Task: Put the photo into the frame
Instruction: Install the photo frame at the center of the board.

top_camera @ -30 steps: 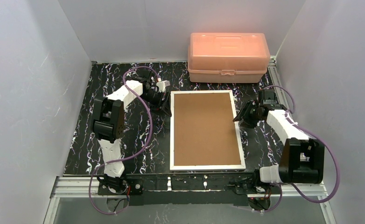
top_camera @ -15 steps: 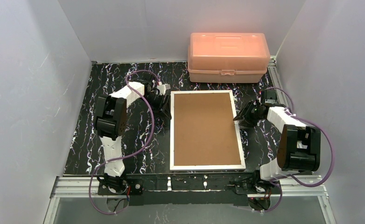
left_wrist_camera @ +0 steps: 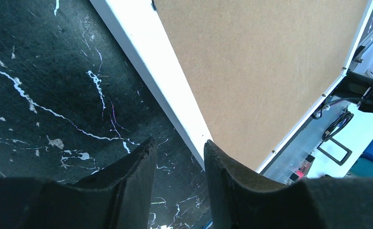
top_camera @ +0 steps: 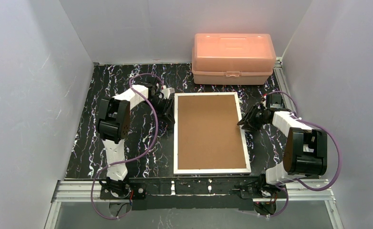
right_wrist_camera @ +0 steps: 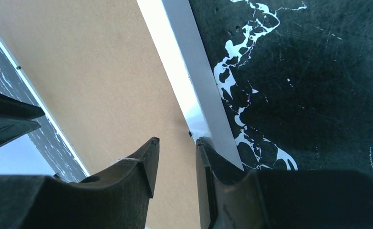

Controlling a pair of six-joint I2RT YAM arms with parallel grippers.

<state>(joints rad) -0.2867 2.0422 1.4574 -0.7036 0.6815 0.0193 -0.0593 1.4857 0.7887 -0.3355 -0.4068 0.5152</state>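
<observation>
The frame (top_camera: 176, 143) lies flat at the middle of the table, its brown board back (top_camera: 208, 129) facing up. The photo is hidden. My left gripper (top_camera: 170, 114) is low at the frame's left edge. In the left wrist view it (left_wrist_camera: 177, 142) is open, one fingertip over the black table and the other over the white rim (left_wrist_camera: 146, 57). My right gripper (top_camera: 242, 123) is at the frame's right edge. In the right wrist view it (right_wrist_camera: 176, 140) is open, one fingertip over the board and the other on the white rim (right_wrist_camera: 184, 81). Neither holds anything.
A pink plastic box (top_camera: 233, 57) stands shut at the back, just behind the frame. Black marbled table (top_camera: 94, 124) shows on both sides of the frame. White walls close in the left, right and back.
Both pairs of jaws have narrowed. The left gripper has dropped closer to the frame's left edge. The right arm's elbow has swung in while its gripper stays at the right edge.
</observation>
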